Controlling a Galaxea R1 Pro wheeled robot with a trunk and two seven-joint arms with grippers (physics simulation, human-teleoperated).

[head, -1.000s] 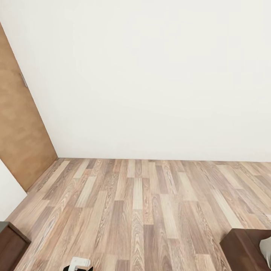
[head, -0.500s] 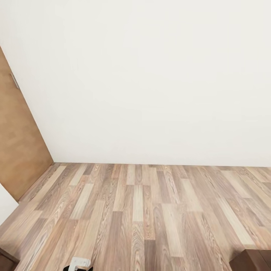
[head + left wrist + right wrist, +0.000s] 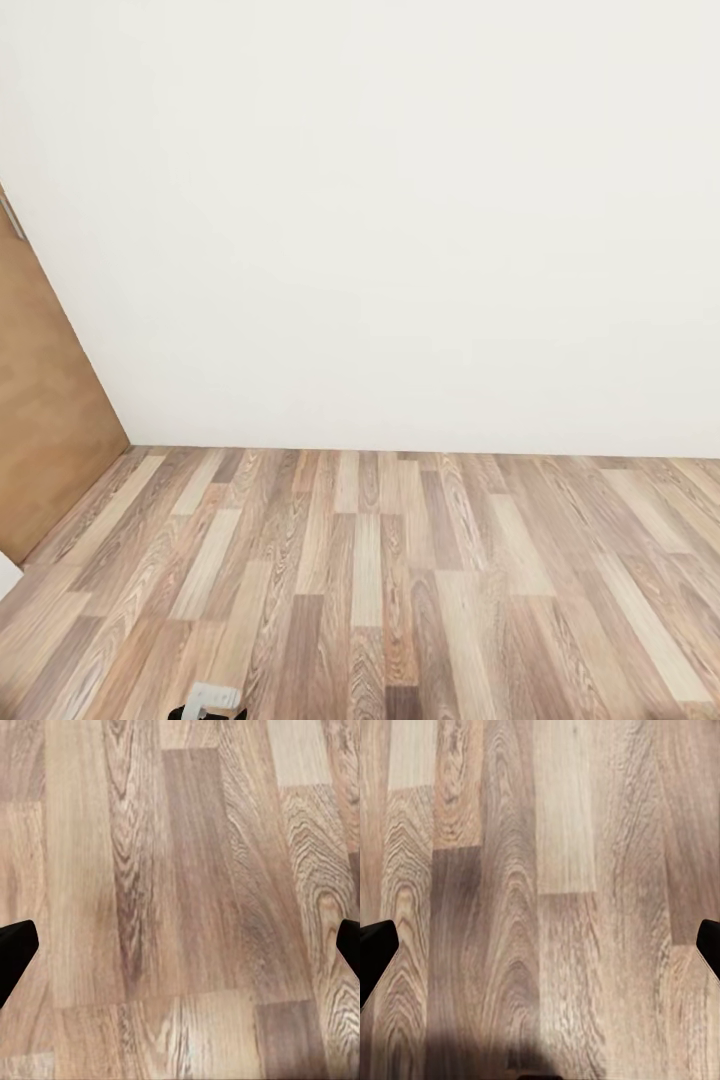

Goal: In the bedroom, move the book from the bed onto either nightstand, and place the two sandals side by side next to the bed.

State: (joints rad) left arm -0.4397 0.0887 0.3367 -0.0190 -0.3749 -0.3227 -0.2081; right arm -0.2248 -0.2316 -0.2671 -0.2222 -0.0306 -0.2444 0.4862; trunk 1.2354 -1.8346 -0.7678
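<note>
Room: white wall (image 3: 400,220), wood-plank floor (image 3: 400,580), brown door (image 3: 45,430).
Left gripper (image 3: 180,949): spread wide, empty.
Right gripper (image 3: 540,949): spread wide, empty.
Book, sandals: whereabouts unknown.
Progress: apparently nothing placed; robot seemingly in transit.

We see the floor (image 3: 400,580) running back to the wall (image 3: 400,220), a door (image 3: 45,420) left of the wall.

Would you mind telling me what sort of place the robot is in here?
Most likely a room in a home, seen at a corner: a plain white wall, a wood-plank floor and a brown wooden door at the side. No furniture is in sight to say which room.
</note>
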